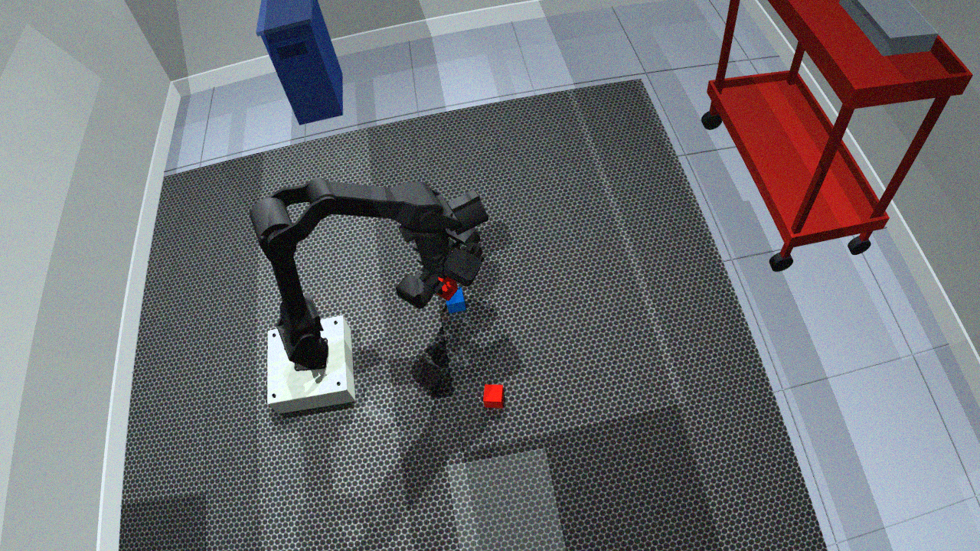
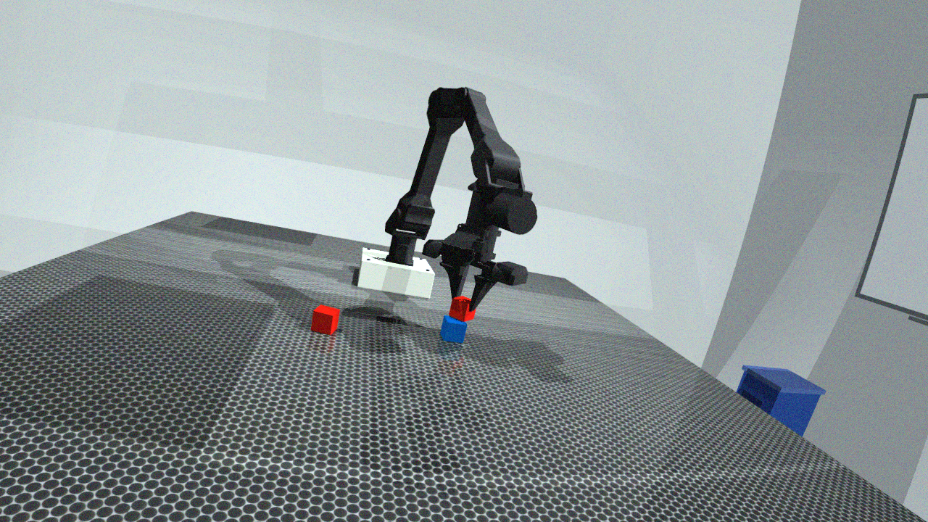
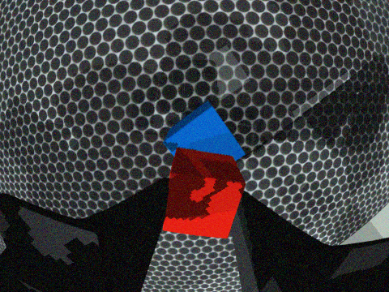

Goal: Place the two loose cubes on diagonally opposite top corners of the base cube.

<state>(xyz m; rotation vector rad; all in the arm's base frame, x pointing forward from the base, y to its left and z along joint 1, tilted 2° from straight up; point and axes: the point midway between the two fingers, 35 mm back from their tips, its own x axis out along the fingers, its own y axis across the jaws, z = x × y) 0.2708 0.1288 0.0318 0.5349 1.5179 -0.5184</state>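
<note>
Exterior view, pincer (image 2: 464, 309) gripping red cube (image 2: 461, 307) atop blue base cube (image 2: 452, 329), 2nd red cube (image 2: 325, 319) well apart.

The claw (image 2: 468, 304), clamped on a red cube (image 2: 461, 307), sits just above the blue base cube (image 2: 452, 329); second red cube (image 2: 325, 319) lies well apart on the surface (image 2: 259, 402)

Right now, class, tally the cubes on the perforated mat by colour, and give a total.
Red cubes: 2, one in the end effector as held cube, one loose cube.
Blue cubes: 1, base cube.
Total: 3.
</note>
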